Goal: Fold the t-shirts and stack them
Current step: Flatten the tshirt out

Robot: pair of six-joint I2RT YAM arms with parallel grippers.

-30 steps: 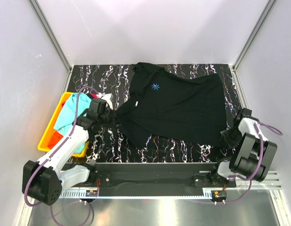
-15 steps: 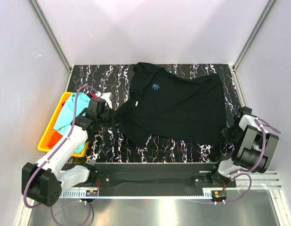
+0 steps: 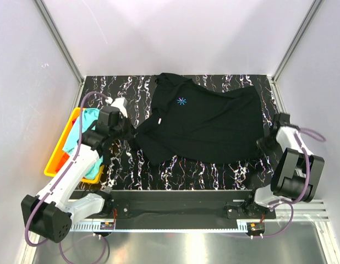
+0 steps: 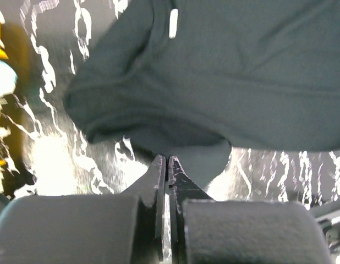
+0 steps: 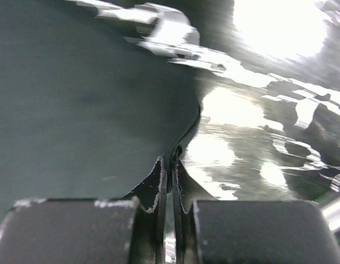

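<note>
A large black t-shirt (image 3: 208, 124) with a small blue star print lies spread over the dark marbled table (image 3: 120, 93). My left gripper (image 3: 131, 136) is shut on a fold at its left edge; the left wrist view shows the jaws (image 4: 168, 160) pinching black cloth (image 4: 225, 82). At the shirt's near right corner my right gripper (image 3: 263, 144) is shut on the hem, its jaws (image 5: 171, 159) closed over the cloth's edge (image 5: 76, 99). A turquoise t-shirt (image 3: 76, 137) and an orange-red one (image 3: 61, 161) lie bunched in the bin.
A yellow plastic bin (image 3: 51, 171) sits at the table's left side, under my left arm. White walls with metal corner posts (image 3: 62, 47) enclose the table on three sides. A black rail (image 3: 175, 201) runs along the near edge.
My right gripper has closed on the black shirt's near right corner and drawn it away from the near edge. My left arm has shifted slightly farther back, still gripping the cloth.
</note>
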